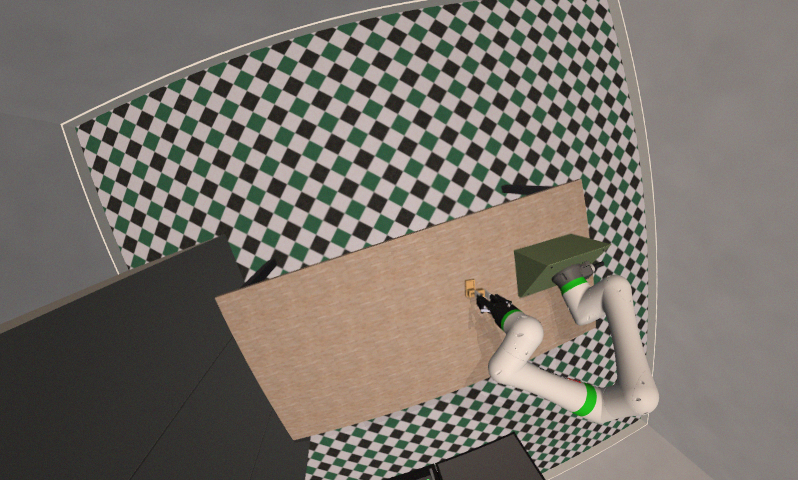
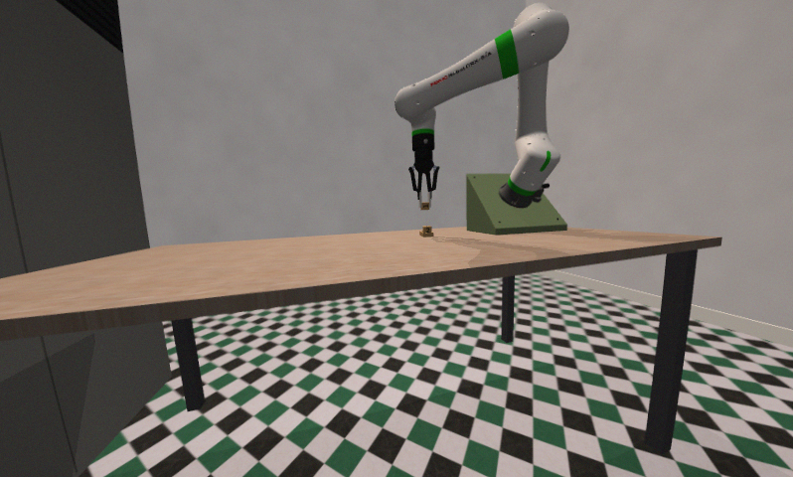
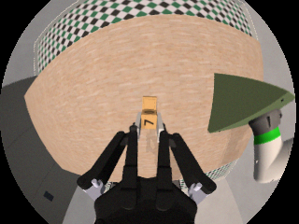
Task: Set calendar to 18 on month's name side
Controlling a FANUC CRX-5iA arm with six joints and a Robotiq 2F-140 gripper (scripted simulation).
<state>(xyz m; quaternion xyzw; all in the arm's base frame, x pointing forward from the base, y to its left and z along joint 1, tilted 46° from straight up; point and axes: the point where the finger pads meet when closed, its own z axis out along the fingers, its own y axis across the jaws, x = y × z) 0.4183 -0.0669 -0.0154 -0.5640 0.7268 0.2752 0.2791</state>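
The black two-finger end effector (image 3: 149,130) grips a small tan wooden date cube (image 3: 149,119), lifted well above the light wooden worktop (image 2: 306,259) and the small tan tray (image 2: 426,233). The cube looks rigid, light and smooth-faced, best pinched across two opposite flat faces. A "7" shows on it; its other faces, the second cube and the month's name are too small to make out.

The tool (image 3: 149,133) was clamped on a small wooden cube (image 3: 149,123) showing a 7, with the tan surface (image 3: 93,106) underneath and a green wedge (image 3: 239,103) off right.
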